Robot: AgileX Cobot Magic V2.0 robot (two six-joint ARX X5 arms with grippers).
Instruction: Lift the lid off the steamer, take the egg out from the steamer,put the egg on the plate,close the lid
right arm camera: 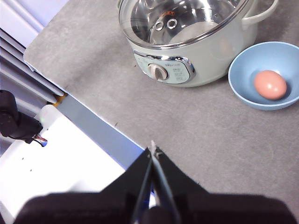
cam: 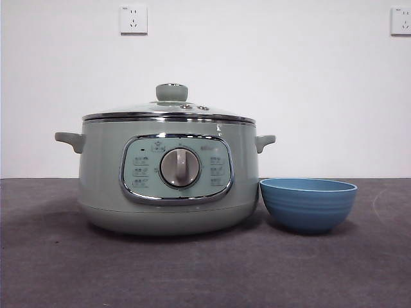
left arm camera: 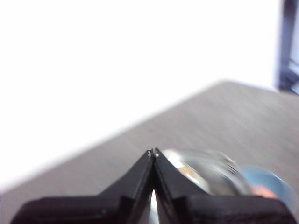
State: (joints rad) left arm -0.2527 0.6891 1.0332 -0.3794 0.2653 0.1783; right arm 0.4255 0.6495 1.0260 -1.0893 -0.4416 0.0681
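The pale-green steamer (cam: 168, 176) stands on the grey table with the glass lid (cam: 168, 110) resting closed on its rim, green knob on top. The blue plate (cam: 308, 202) sits just right of the steamer. In the right wrist view the egg (right arm camera: 269, 84) lies inside the plate (right arm camera: 247, 70), beside the steamer (right arm camera: 196, 51) and its lid (right arm camera: 182, 18). My right gripper (right arm camera: 153, 148) hangs shut and empty, high above the table's front edge. My left gripper (left arm camera: 153, 151) is shut and empty too, with the lid (left arm camera: 205, 172) and plate (left arm camera: 268, 184) blurred beyond it. Neither arm shows in the front view.
Two wall sockets (cam: 133, 19) sit on the white wall behind. The table's front edge and a white base with cables (right arm camera: 28, 130) lie below my right gripper.
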